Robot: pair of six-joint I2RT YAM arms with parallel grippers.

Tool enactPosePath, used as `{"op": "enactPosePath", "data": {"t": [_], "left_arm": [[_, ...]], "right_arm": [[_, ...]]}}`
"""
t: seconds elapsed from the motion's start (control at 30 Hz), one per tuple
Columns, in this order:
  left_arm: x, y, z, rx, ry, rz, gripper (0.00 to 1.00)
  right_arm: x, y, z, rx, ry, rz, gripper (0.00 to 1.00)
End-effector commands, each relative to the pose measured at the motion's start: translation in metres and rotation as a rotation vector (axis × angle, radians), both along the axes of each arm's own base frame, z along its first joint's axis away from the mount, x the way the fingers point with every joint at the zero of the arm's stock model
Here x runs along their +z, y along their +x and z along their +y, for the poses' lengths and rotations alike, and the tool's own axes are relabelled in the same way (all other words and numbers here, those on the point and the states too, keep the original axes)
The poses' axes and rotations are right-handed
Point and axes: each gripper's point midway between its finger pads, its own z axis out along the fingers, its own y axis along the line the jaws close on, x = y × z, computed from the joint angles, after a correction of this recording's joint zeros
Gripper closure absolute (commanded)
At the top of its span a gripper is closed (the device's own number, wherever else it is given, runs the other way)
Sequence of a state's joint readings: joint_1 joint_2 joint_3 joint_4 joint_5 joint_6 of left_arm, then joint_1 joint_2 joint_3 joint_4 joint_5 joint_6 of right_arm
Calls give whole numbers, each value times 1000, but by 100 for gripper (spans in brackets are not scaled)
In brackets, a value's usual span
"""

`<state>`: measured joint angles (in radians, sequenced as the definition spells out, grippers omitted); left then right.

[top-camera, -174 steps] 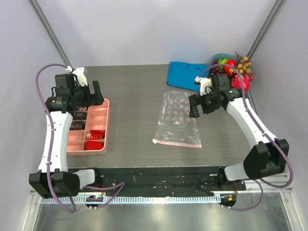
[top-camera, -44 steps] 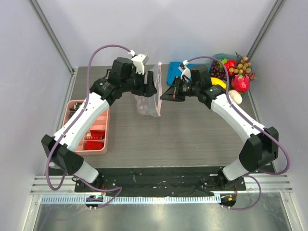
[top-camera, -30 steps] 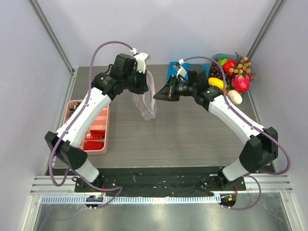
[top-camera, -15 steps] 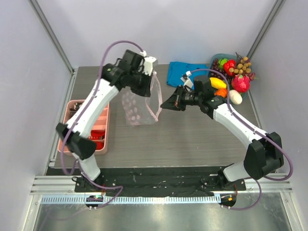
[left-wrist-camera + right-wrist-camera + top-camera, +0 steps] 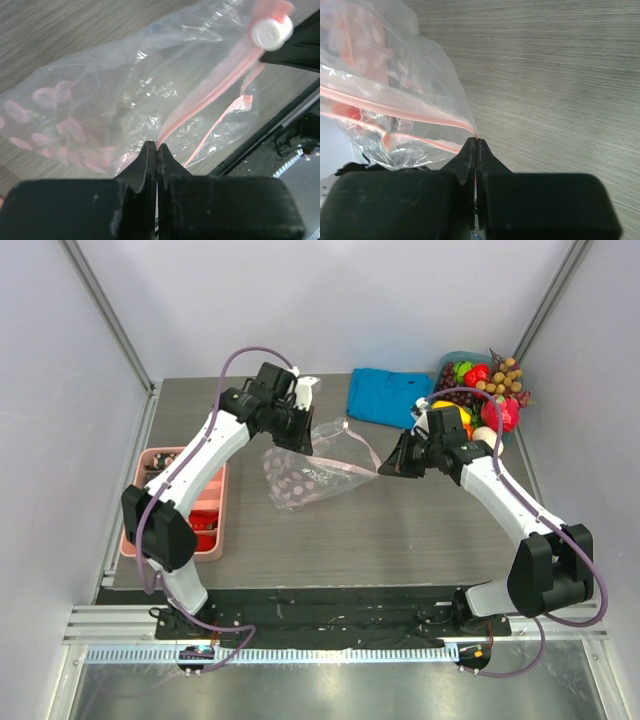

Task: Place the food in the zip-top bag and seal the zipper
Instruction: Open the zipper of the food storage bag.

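The zip-top bag [image 5: 310,478] is clear with pink dots and hangs stretched between my two grippers above the table's middle. My left gripper [image 5: 304,442] is shut on one end of the pink zipper [image 5: 210,89]; its tips [image 5: 156,146] pinch the strip. At the other end my right gripper [image 5: 384,469] is shut on the zipper [image 5: 395,113], where the strip meets its tips [image 5: 476,140]. The bag's mouth gapes a little between the two pink strips. The bag [image 5: 115,100] holds nothing that I can see. The food [image 5: 478,390] is a pile of toy fruit at the back right.
The fruit sits in a teal bowl [image 5: 452,357] in the back right corner. A folded blue cloth [image 5: 385,396] lies at the back, left of the bowl. A pink compartment tray [image 5: 215,502] stands at the left edge, under the left arm.
The bag hung upright from the left gripper; now it is pulled out flatter between both grippers. The right gripper moved right and toward the front, drawing the zipper taut.
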<state>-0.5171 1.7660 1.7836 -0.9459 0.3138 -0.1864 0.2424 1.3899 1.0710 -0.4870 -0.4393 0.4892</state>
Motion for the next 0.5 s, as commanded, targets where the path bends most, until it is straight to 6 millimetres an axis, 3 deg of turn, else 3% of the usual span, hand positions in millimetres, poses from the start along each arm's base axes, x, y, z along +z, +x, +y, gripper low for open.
{"op": "enactPosePath", "data": {"t": [0.0, 0.13, 0.3, 0.33, 0.47], "left_arm": [[51, -16, -11, -61, -162, -87, 100], [70, -22, -18, -88, -235, -110, 100], [74, -17, -23, -77, -306, -61, 100], [72, -16, -24, -71, -304, -52, 100], [61, -9, -28, -42, -291, -34, 100]], "right_arm": [[5, 1, -11, 40, -81, -87, 99], [10, 3, -13, 49, -98, -121, 99], [17, 0, -20, 71, -144, -170, 97], [21, 0, -19, 87, -145, -186, 92], [64, 6, -10, 149, -115, -299, 47]]}}
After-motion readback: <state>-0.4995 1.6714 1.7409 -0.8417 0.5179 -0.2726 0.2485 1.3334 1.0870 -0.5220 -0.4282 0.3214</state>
